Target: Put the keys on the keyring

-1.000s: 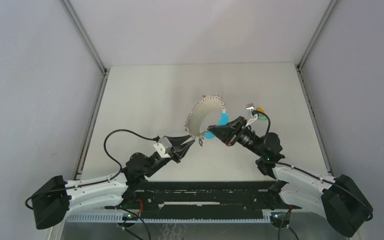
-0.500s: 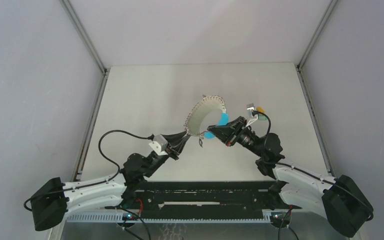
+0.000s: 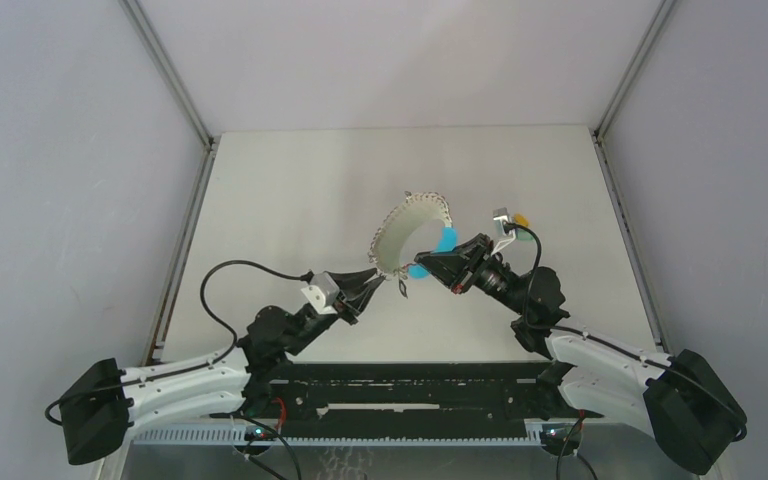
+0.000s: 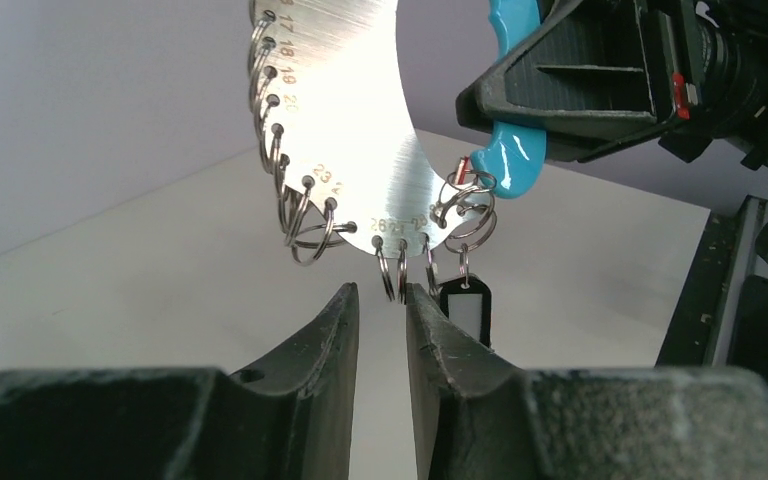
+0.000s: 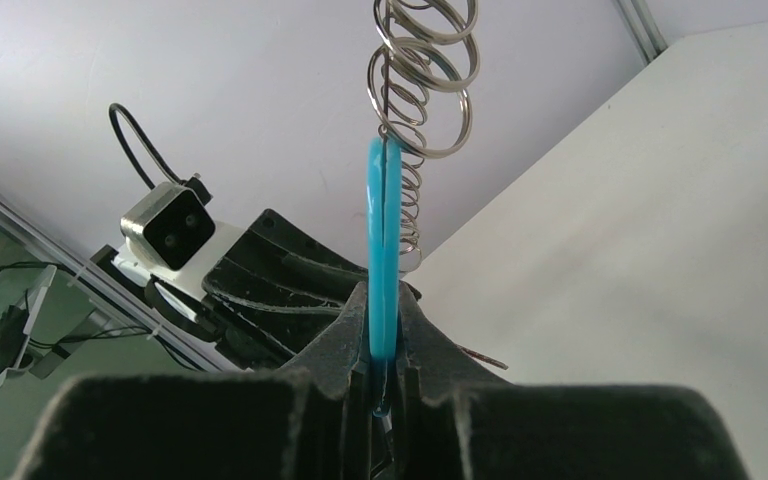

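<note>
The right gripper (image 3: 424, 260) is fully closed on the curved cyan piece (image 5: 383, 230) of the keyring (image 3: 405, 225) and holds the ring upright above the middle of the table (image 3: 290, 190). The left gripper (image 4: 380, 300) is positioned directly below the ring's lower edge. Its jaws stand a narrow gap apart and clamp nothing; two small split rings (image 4: 388, 275) hang at the fingertips. A black tag (image 4: 465, 305) hangs beside them. The keys (image 3: 521, 219), yellow-orange and green, show right of the table's middle, at the right wrist's white camera mount.
</note>
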### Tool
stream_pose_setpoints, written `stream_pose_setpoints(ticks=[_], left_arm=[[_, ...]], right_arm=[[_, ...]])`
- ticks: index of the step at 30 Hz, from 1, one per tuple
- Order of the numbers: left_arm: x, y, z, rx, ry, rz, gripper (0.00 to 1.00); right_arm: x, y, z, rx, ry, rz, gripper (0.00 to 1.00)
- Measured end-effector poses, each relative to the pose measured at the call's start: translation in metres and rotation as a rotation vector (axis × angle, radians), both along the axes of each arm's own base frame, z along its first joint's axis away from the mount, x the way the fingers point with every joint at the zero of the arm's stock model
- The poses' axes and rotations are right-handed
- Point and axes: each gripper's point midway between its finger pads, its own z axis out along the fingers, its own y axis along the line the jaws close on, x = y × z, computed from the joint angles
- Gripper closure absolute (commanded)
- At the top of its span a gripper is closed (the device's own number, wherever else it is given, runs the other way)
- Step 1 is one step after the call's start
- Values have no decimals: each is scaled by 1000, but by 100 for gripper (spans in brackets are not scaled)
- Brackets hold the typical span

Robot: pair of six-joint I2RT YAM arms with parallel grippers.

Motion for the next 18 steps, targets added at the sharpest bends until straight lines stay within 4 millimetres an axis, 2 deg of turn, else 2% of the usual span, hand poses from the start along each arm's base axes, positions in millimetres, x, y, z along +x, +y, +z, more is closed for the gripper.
stream_pose_setpoints(ticks=[3, 13, 18], left_arm=[[-1, -3, -5, 35, 7, -14, 72], [0, -4, -5, 57, 7, -14, 73], [0, -5, -1, 52, 2, -16, 79]], right_arm=[[0, 0, 0, 0, -1, 1, 100], [-1, 1, 0, -1, -1, 5, 100], [-2, 2, -1, -4, 0, 11, 100]])
